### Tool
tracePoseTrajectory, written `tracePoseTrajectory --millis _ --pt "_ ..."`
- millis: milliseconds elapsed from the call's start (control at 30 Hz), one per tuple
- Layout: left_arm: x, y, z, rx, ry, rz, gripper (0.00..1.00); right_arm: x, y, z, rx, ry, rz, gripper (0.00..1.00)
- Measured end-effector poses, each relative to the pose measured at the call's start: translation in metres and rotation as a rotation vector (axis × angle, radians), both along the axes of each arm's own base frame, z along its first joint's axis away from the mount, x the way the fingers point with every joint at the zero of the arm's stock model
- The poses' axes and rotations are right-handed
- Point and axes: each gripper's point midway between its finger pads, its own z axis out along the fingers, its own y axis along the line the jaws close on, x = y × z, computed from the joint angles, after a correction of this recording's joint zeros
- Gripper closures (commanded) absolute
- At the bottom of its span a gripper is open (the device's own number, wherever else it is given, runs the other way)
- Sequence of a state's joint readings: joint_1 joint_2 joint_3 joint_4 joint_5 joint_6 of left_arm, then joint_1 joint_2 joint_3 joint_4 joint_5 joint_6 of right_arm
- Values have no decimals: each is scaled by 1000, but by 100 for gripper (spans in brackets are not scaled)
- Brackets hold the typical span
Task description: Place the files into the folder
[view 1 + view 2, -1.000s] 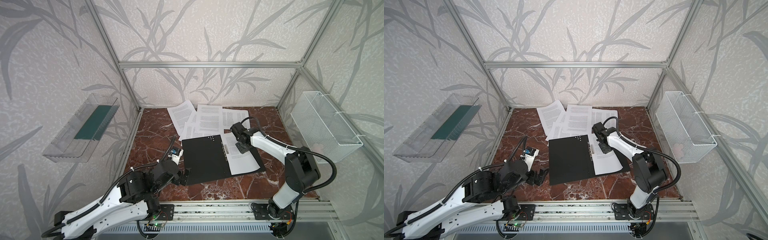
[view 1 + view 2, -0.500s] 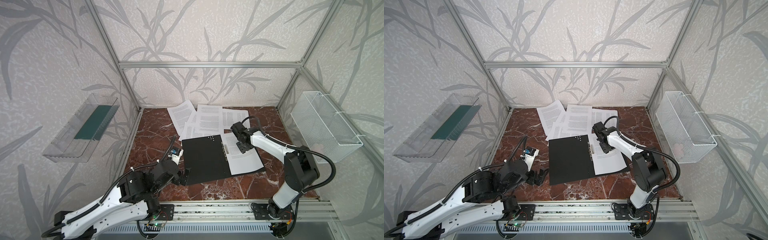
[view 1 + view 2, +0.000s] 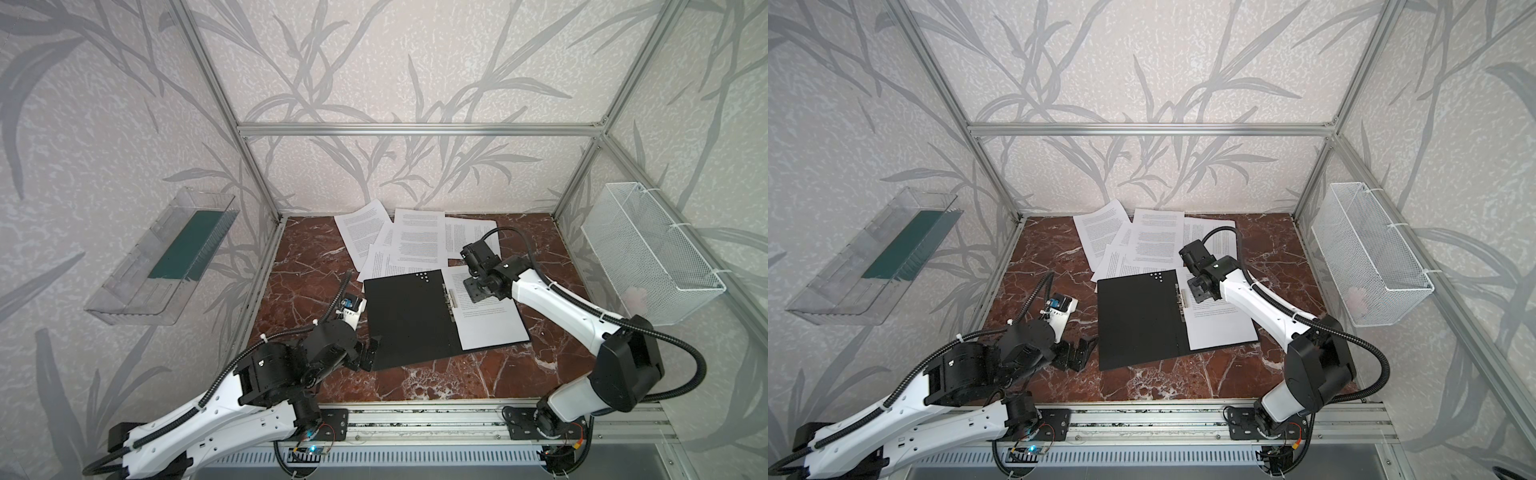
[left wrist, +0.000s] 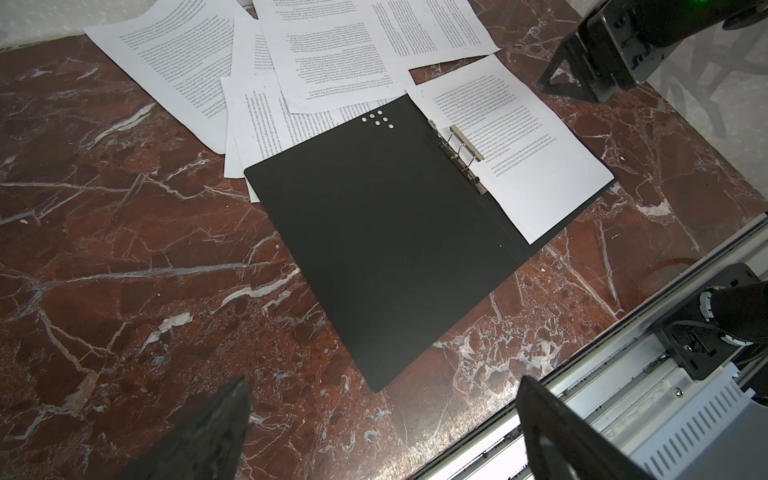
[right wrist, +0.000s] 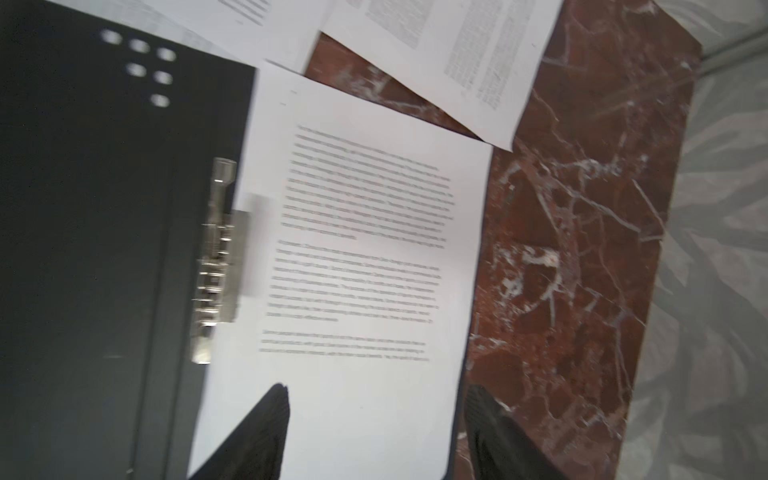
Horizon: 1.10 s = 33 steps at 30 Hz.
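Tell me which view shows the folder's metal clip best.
The left wrist view: the metal clip is sharp, its wire loops and flat bar distinct. The right wrist view shows it closer but blurred. In both top views it is only a small silver strip.

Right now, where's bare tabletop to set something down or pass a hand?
Free: the back-left table between the side rail and the folder; the front strip between folder and base rail; the back right corner. Crowded: back centre, loose sheets overlap, right gripper over the filed sheet.
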<state>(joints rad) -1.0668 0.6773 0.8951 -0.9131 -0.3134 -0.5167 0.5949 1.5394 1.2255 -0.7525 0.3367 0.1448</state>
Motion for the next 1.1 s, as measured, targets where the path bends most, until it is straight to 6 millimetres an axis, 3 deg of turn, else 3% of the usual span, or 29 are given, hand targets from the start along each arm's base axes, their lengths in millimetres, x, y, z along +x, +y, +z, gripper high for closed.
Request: tracePoseTrajectory --millis 133,267,400,500,1100 --pt "0 0 1 -3 -2 0 1 -8 30 -26 57 79 44 41" --pt "0 0 1 -3 -2 0 1 -10 39 -66 39 178 34 44" --pt "0 0 1 -3 -2 0 1 -12 42 -91 28 232 23 49" --pt "0 0 1 -4 -2 0 1 -11 45 -97 33 242 14 55" --pt "-1 1 2 -9 -3 1 1 5 51 -105 64 238 -30 68"
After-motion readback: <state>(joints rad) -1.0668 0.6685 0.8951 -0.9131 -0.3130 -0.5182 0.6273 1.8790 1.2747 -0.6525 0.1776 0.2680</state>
